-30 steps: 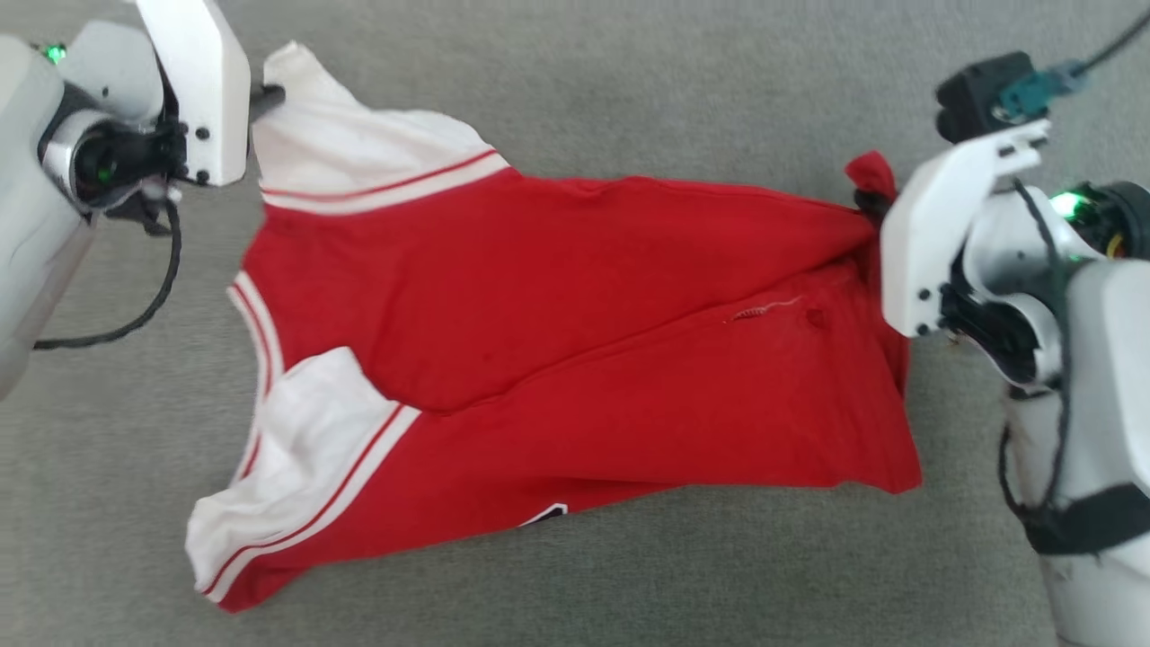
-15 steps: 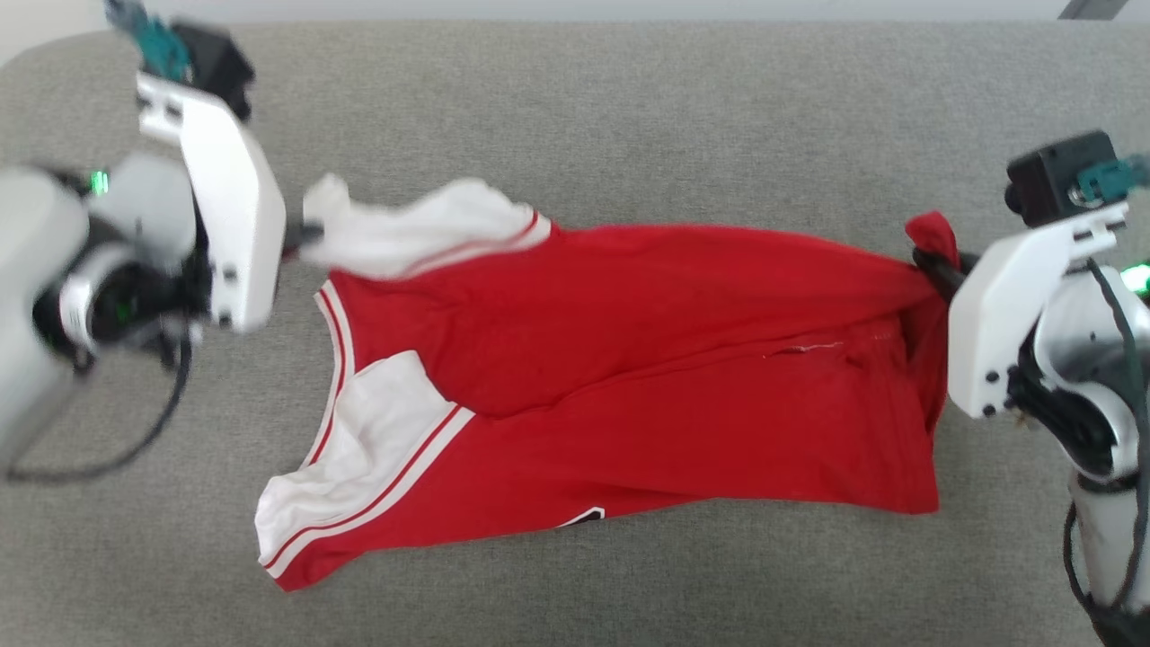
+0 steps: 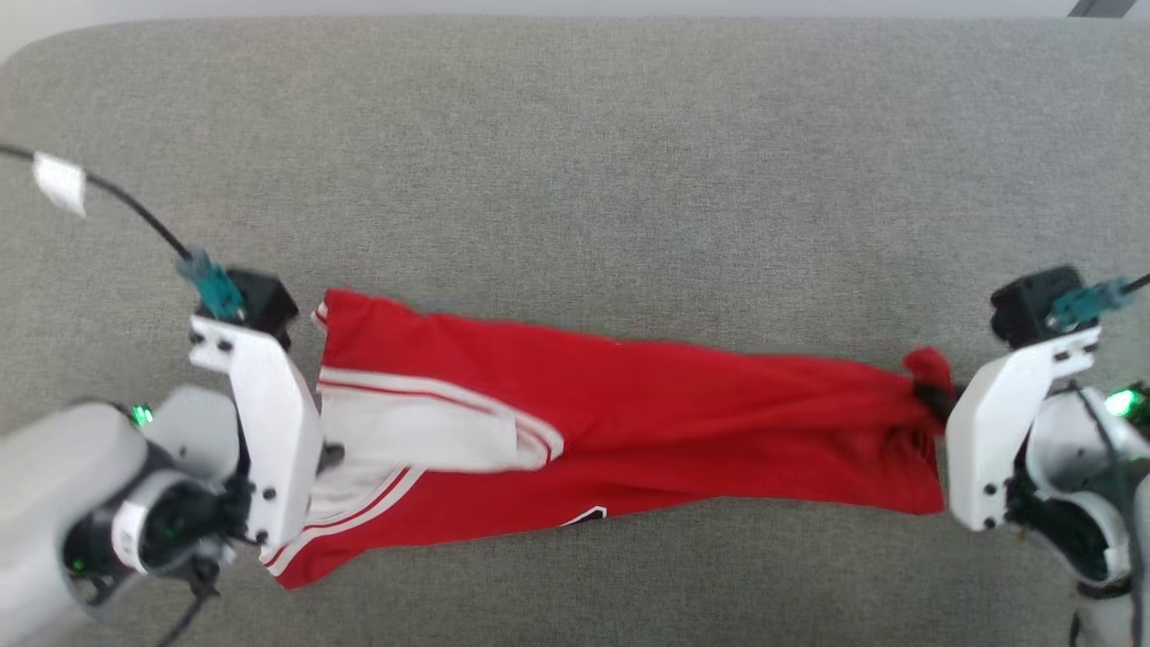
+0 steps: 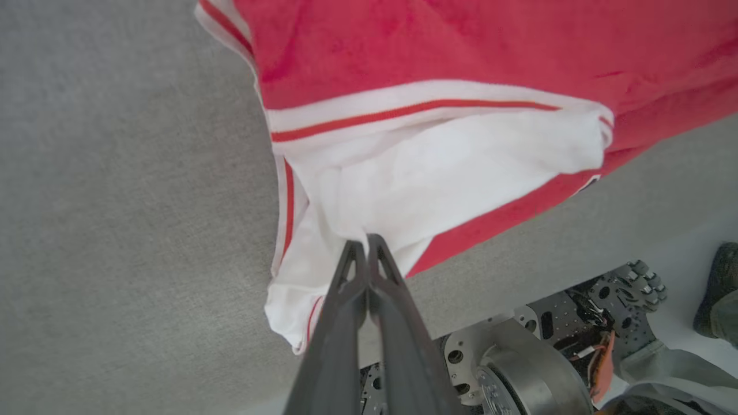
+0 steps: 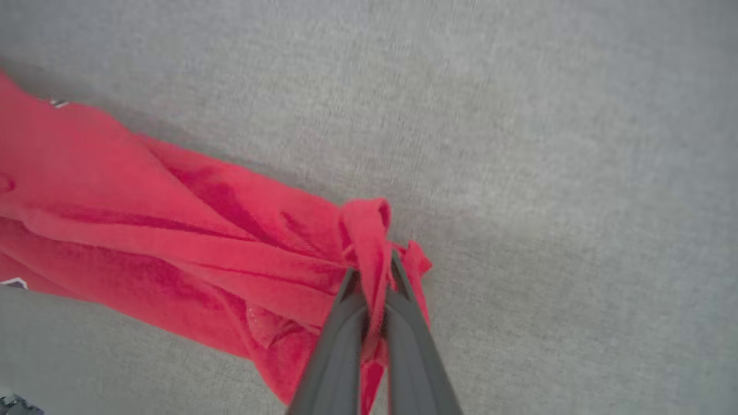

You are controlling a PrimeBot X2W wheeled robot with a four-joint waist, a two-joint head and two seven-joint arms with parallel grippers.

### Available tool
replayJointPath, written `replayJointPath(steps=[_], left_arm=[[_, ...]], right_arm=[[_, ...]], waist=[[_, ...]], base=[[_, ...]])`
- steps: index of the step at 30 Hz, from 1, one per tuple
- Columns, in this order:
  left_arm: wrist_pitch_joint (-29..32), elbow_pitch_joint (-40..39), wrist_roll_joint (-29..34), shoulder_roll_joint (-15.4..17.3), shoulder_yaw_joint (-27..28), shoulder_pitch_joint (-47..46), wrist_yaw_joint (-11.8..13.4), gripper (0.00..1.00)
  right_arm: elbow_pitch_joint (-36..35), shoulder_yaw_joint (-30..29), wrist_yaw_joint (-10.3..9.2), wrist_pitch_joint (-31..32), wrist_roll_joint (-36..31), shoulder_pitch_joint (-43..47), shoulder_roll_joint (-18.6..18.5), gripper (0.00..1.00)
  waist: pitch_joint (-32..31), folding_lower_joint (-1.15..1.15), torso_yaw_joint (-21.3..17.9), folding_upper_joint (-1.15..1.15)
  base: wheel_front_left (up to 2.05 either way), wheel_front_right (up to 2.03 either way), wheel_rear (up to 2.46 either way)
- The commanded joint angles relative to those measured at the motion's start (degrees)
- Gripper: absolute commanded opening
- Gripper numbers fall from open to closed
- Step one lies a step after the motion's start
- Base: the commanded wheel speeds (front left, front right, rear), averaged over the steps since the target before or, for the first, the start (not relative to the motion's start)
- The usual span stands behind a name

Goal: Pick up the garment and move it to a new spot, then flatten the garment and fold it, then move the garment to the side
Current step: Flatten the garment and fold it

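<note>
- Left end effector [image 4: 366, 245]: fingers pressed together on the white sleeve [image 4: 438, 167] at the garment's [image 3: 674, 422] left end, close to its near edge.
- Right end effector [image 5: 372, 276]: fingers pinching a bunched red corner at the garment's right end.
- Garment: drawn out lengthwise between both end effectors, doubled over along its length. The white sleeve lies over the red body, and a scrap of black lettering [image 3: 588, 515] shows at the near edge.
- Grey cloth surface [image 3: 575, 162]: lies under the garment and extends beyond its far edge.
</note>
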Motion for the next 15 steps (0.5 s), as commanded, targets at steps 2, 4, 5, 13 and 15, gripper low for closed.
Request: replayJointPath(steps=[2, 4, 5, 13, 15], left_arm=[[-1.6, 2.5, 0.0, -1.5, -0.6, 2.7, -0.6, 0.0], [-2.9, 5.1, 0.1, -2.9, -0.8, 4.1, -1.5, 0.24], [-2.9, 5.1, 0.1, -2.9, -0.8, 4.1, -1.5, 0.24], [-11.3, 13.6, 0.1, -6.6, 0.6, 8.1, -5.5, 1.0], [-14.5, 14.0, 1.0, -6.7, 1.4, 8.7, -6.3, 1.0]], right_arm=[[2.0, 0.6, 0.0, -0.5, 0.5, 1.2, 1.0, 0.0], [3.5, 1.0, 0.0, -1.4, 0.5, 1.0, 1.4, 0.57], [3.5, 1.0, 0.0, -1.4, 0.5, 1.0, 1.4, 0.57], [5.6, 0.8, 0.0, -2.0, 2.0, 1.4, 2.5, 1.0], [4.6, 0.2, 0.0, -1.6, 3.0, 2.1, 3.0, 1.0]], waist=[[0.1, 0.0, -0.3, 0.0], [-0.1, 0.0, -0.5, 0.0], [-0.1, 0.0, -0.5, 0.0], [-1.8, 0.0, -0.7, 0.0], [-2.4, 0.0, -0.8, 0.0]], base=[[0.0, 0.0, 0.0], [0.0, 0.0, 0.0], [0.0, 0.0, 0.0], [0.0, 0.0, 0.0], [0.0, 0.0, 0.0]])
